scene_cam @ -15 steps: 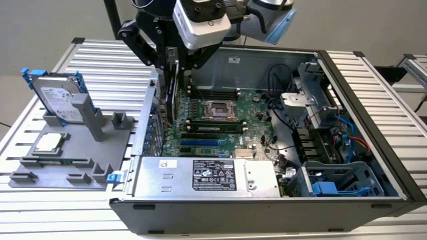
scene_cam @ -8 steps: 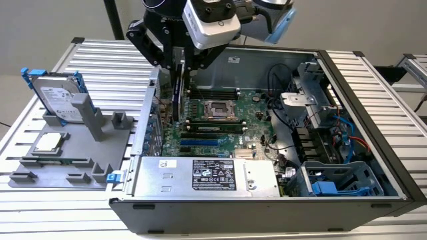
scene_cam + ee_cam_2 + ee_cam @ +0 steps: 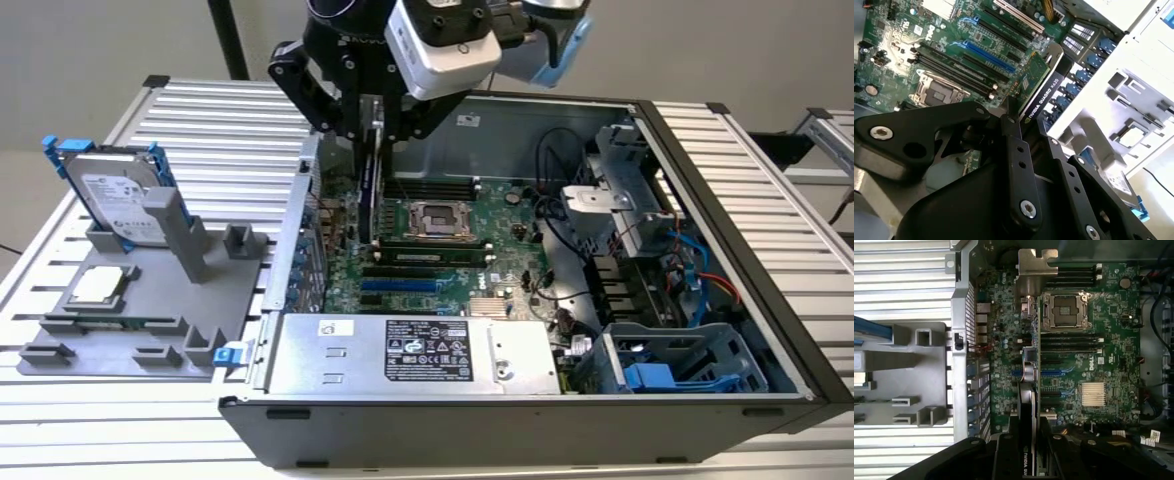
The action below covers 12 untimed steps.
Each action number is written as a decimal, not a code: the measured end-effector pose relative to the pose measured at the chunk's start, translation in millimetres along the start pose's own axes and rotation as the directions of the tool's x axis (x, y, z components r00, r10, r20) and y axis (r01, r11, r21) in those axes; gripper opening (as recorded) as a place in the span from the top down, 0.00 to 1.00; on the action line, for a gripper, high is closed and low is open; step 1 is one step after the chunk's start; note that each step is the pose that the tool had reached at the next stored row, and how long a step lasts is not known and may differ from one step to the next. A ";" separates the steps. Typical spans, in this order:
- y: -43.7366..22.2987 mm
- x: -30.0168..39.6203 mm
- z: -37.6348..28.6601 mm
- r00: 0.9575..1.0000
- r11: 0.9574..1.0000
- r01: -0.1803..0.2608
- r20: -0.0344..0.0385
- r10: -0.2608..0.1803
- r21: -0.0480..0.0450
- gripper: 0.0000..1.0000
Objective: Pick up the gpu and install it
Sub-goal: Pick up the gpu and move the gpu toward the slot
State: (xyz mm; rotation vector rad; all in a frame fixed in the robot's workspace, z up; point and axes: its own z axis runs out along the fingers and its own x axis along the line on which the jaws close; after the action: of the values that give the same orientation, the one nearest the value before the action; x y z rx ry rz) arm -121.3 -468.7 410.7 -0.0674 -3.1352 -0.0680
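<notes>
One black two-fingered hand (image 3: 371, 125) hangs over the open computer case (image 3: 747, 220), closed on the gpu (image 3: 370, 185) with a finger pressed to each face. The card is held on edge, upright, above the side of the motherboard (image 3: 514, 215) towards the exterior view's left, close to the case's rear wall of slot openings. In the second wrist view the fingers (image 3: 1016, 150) clamp its upper part. The black shroud faces one finger and the green circuit board the other, and the far end of the card reaches out over the long expansion slots. One of those slots, the blue slot (image 3: 986, 55), lies just beside the card's line. In the first wrist view the card shows edge-on as a thin dark strip between the fingers, with its silver end bracket (image 3: 1036, 270) at the far end near the case edge. I cannot tell whether its lower edge touches a slot or is just above one.

The empty CPU socket (image 3: 438, 220) sits near the card, on the exterior view's right of it. A finned heatsink (image 3: 1093, 392) lies further along the board. A silver power supply (image 3: 414, 355) fills the front of the case.

On the slatted bench (image 3: 200, 120), at the exterior view's left of the case, is a grey fixture (image 3: 147, 320). A hard drive (image 3: 118, 195) with blue rails stands upright in it, and a square CPU chip (image 3: 100, 285) lies flat on it.
</notes>
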 end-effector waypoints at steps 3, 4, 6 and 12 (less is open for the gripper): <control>0.2 -3.8 0.0 1.000 1.000 0.000 0.000 0.000 0.000 1.00; 0.2 -4.8 0.0 1.000 1.000 0.000 0.000 0.000 0.000 1.00; 0.3 -7.0 0.0 1.000 1.000 0.000 0.000 0.000 0.000 1.00; 0.5 -12.2 0.0 1.000 1.000 0.000 0.000 0.000 0.000 1.00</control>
State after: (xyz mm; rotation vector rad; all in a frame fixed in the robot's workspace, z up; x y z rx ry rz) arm -109.1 -468.7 410.7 -0.0675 -3.1353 -0.0680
